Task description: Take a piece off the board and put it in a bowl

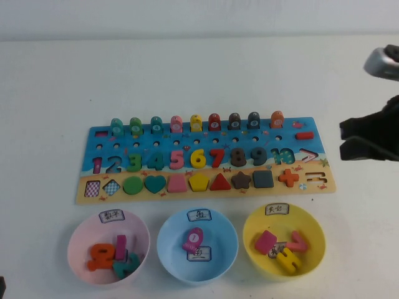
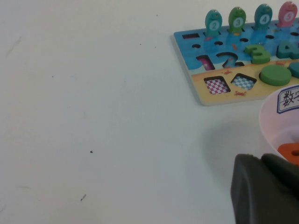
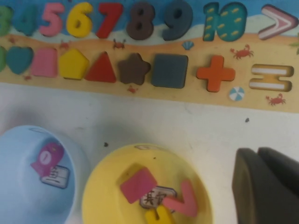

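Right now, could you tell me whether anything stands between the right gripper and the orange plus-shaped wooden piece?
Nothing visible does. The right gripper hangs off the board's right end; the orange plus-shaped wooden piece sits exposed there. The left gripper is parked by the pink bowl.

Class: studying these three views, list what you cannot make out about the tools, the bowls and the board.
- Left tool: cut off by its wrist view's edge; barely seen in the high view.
- Right tool: cut off likewise.
- Yellow bowl: near side cropped.
- Board: mostly outside the left wrist view.
- Pink bowl label: cut off in the left wrist view.
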Available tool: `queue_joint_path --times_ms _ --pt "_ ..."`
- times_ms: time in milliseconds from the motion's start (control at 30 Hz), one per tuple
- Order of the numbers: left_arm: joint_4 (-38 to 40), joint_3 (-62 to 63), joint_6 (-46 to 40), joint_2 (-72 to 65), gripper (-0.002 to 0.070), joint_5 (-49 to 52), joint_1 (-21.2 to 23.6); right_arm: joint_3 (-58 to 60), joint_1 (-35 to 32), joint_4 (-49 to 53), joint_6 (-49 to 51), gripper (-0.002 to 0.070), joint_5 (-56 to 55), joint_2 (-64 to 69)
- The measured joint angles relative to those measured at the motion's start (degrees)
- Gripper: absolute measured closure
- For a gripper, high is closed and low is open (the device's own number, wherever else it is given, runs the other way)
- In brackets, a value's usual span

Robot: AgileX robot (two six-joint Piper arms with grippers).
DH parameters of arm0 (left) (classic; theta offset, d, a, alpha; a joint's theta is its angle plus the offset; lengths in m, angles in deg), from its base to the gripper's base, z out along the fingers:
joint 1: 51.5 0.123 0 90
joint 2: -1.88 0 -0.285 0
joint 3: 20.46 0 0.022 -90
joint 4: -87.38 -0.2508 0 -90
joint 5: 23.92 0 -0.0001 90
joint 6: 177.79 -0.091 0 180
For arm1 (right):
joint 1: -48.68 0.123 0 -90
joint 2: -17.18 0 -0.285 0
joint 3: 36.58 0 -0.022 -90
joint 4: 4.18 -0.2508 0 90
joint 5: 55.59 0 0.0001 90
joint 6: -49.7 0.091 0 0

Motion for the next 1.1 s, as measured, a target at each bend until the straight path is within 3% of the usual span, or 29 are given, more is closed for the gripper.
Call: queue_joint_path --times_ms 267,567,933,1100 --pt "-0.1 0.0 0.0 0.0 0.0679 0.0 0.0 -12.1 5.6 11.2 9.1 0.0666 8.8 13.3" --pt "-0.1 0.0 0.0 0.0 0.0680 0.0 0.0 -22.9 6.1 12.6 12.6 0.0426 17.0 23.7" --pt "-0.1 0.0 0.0 0.0 0.0680 0.0 0.0 -29.7 12.8 16.5 14.7 0.0385 20.3 31.9" --pt "-0.1 0.0 0.0 0.0 0.0679 0.0 0.0 -32.9 14.1 19.0 17.2 0.0321 20.6 34.5"
